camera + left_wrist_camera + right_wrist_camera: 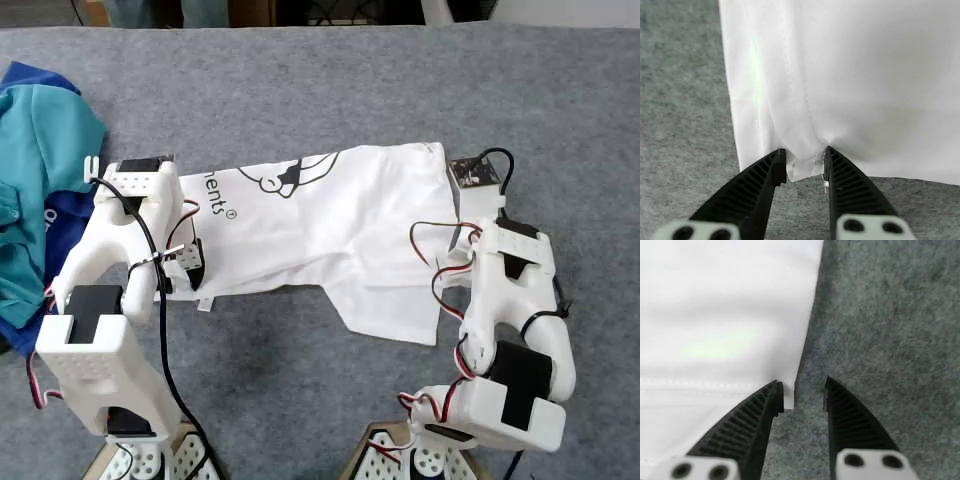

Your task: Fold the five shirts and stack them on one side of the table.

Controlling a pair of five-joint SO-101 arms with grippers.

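Observation:
A white shirt [330, 230] with black print lies spread across the middle of the grey table [300, 80], one sleeve [390, 305] toward the front. My left gripper [185, 268] stands at the shirt's left edge. In the left wrist view that gripper [805, 162] is part open around a bunched bit of the white shirt's hem [805, 167], and creases run from the bunch. My right gripper [455, 248] is at the shirt's right edge. In the right wrist view it [801, 392] is open, with the shirt's corner [788, 401] against one finger and bare table between the tips.
A heap of shirts, teal [40, 170] over blue [62, 225], lies at the table's left edge beside my left arm. Bare grey table stretches behind the white shirt, and also in front of it between the two arm bases.

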